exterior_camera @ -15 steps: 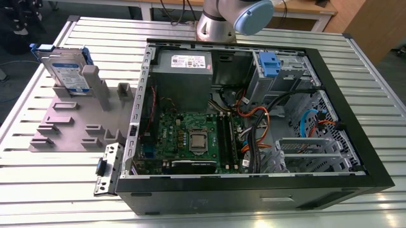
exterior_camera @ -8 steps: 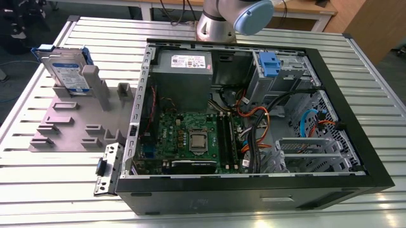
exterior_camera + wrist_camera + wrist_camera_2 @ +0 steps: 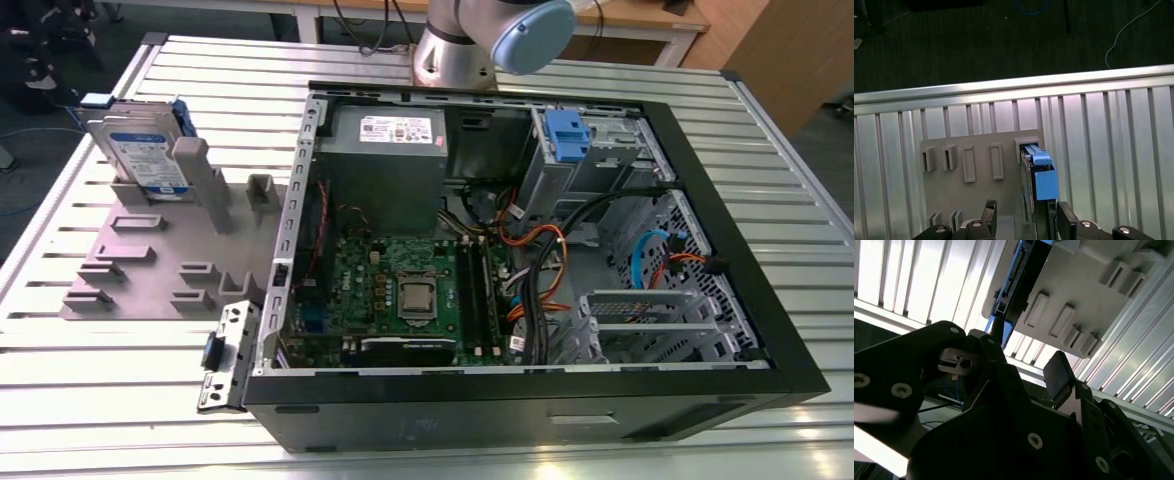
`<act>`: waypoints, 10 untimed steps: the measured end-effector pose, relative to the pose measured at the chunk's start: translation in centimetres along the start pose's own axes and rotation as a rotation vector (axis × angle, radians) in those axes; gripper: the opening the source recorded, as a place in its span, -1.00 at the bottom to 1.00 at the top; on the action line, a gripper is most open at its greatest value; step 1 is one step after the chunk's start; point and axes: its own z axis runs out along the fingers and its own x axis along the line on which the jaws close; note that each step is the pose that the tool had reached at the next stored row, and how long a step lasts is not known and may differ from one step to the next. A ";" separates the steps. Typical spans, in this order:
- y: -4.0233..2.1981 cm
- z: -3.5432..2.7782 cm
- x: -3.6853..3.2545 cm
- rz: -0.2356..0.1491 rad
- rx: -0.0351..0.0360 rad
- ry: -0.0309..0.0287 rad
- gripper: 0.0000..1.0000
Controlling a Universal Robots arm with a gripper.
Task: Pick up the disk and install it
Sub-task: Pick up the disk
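The disk [image 3: 140,150] stands on edge in a grey slotted holder [image 3: 147,260] at the exterior view's left, its white-and-blue label facing out. From above, in the first wrist view, the disk [image 3: 1038,177] shows its thin edge and blue bracket in a slot of the holder [image 3: 969,190]. My gripper [image 3: 1027,220] hangs over it, open, one black finger on each side of the disk's line and nothing held. In the second wrist view the gripper [image 3: 1026,362] points at the disk's dark edge [image 3: 1021,275] on the holder [image 3: 1079,295].
An open black computer case [image 3: 787,340] lies beside the holder, with a grey power-supply box [image 3: 387,160], a motherboard [image 3: 414,290], loose cables and a blue drive-bay clip [image 3: 567,135]. Everything rests on a slatted aluminium table [image 3: 120,390]; its edge [image 3: 1004,87] borders dark floor.
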 end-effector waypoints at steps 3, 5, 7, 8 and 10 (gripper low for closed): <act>0.02 0.00 0.00 0.000 0.0009 -0.0001 0.18; 0.03 0.00 0.00 0.000 0.0010 -0.0001 0.18; 0.03 0.00 0.00 0.000 0.0024 -0.0003 0.18; 0.03 0.00 0.00 0.000 0.0036 -0.0004 0.18; 0.03 0.00 0.00 0.000 0.0036 -0.0004 0.18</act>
